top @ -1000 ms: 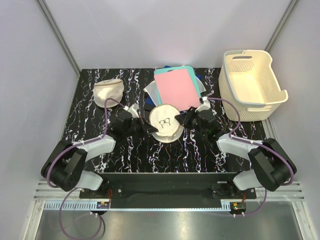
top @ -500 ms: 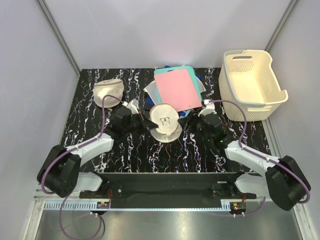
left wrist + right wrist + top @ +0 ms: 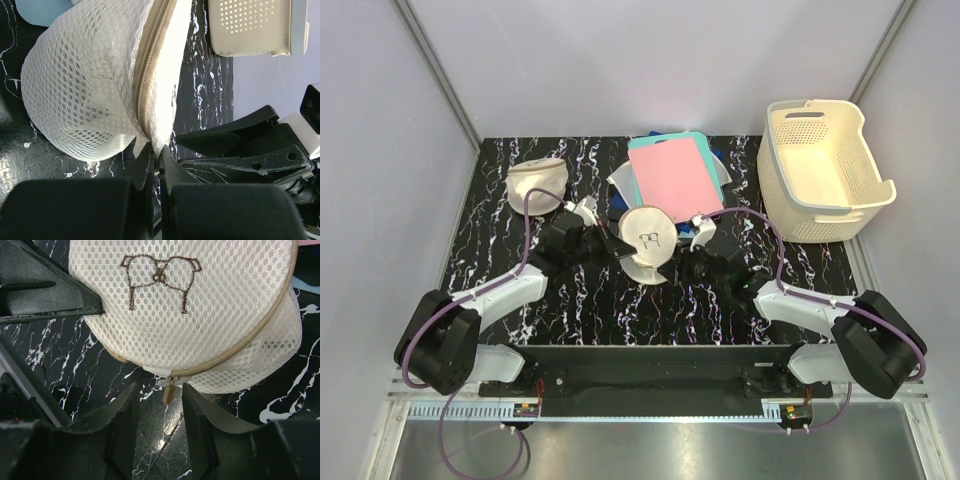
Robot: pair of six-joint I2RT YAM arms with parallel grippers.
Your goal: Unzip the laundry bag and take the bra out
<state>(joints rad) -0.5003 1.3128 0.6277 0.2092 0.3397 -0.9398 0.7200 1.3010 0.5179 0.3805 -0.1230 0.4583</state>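
Your right gripper (image 3: 159,390) stands partly open and holds nothing. The zipper pull (image 3: 169,394) hangs just ahead of it, in line with the gap between its fingers and a little nearer one finger than the other. That is the relation the next move turns on. The pull dangles from the lowest point of the rim of the laundry bag (image 3: 180,305), on the side facing the right gripper. From there the zipper track runs along the rim, curving up and away in the right wrist view.

Your left gripper (image 3: 156,150) is pinched shut on the rim seam at the bag's left side and holds the bag tipped up on edge. The right arm is therefore nearer the pull, and I judge a short advance and a close would take it.

By count there is one pull and two cream pouches: the bag itself and a plain pouch (image 3: 537,185) well to its left. One basket (image 3: 820,195) sits well to its right, and one pink board (image 3: 670,178) lies just behind it. No bra shows; presumably it is inside the bag.
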